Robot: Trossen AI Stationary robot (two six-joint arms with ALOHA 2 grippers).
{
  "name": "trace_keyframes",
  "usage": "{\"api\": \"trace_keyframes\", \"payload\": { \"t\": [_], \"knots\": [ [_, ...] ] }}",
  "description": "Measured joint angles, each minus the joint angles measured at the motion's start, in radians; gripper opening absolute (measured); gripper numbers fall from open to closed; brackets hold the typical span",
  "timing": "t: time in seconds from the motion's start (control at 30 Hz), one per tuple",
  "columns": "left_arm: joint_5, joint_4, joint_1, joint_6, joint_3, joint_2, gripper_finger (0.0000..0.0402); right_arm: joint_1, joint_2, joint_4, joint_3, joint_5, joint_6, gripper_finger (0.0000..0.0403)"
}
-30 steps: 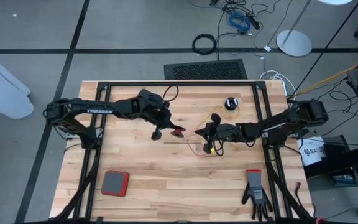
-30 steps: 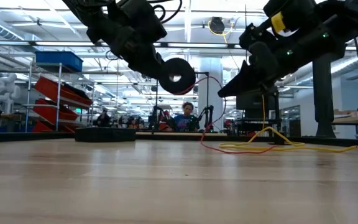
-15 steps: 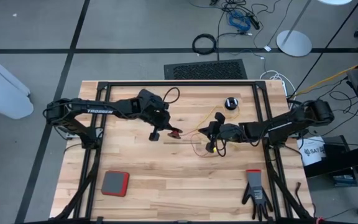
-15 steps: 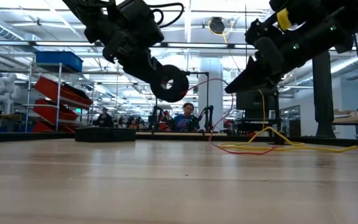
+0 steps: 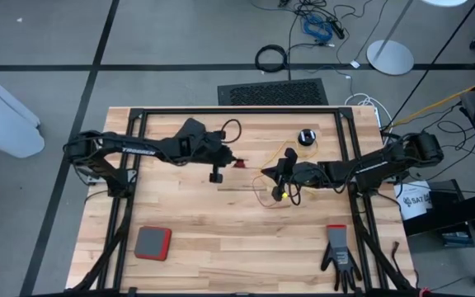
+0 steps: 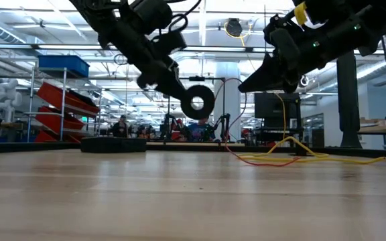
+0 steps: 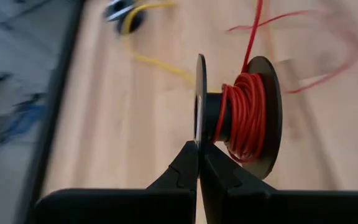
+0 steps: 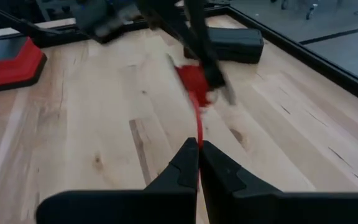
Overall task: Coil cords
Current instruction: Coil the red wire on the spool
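Above the middle of the worktop (image 5: 180,206) in the high view, the left pincer (image 5: 217,172) carries the red reel (image 5: 239,163), while the right pincer (image 5: 280,183) hangs over the loose yellow cord (image 5: 264,172); the yellow reel (image 5: 306,137) lies apart, so its cord could tangle with the red one. In the low view the reel (image 6: 197,104) hangs in the air and the red cord (image 6: 260,161) trails slack on the boards, likely to snag. In the left wrist view the pincer (image 7: 199,163) is clamped only on one thin flange of the reel (image 7: 241,115), which may twist free. In the right wrist view the pincer (image 8: 199,157) is pinched on the red cord (image 8: 198,127); a hard pull could slip it.
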Motion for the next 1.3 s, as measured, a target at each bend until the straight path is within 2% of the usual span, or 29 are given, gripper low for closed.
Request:
{"api": "trace_keyframes", "payload": {
  "t": [0.43,0.73,1.03,1.3],
  "knots": [
    [-0.309,0.291,-0.055,0.084,0.000,0.106,0.0004,-0.028,0.000,0.121,0.000,0.005,-0.012,0.0000],
    [-0.455,0.545,-0.087,0.094,0.010,0.197,0.0004,-0.048,0.042,0.249,0.000,0.010,-0.052,0.0000],
    [-0.487,0.691,-0.117,0.070,0.050,0.271,0.0004,-0.058,0.166,0.404,0.001,0.113,-0.113,0.0000],
    [-0.452,0.769,-0.101,-0.067,0.058,0.273,0.0004,-0.056,0.232,0.453,0.001,0.227,-0.152,0.0000]
  ]
}}
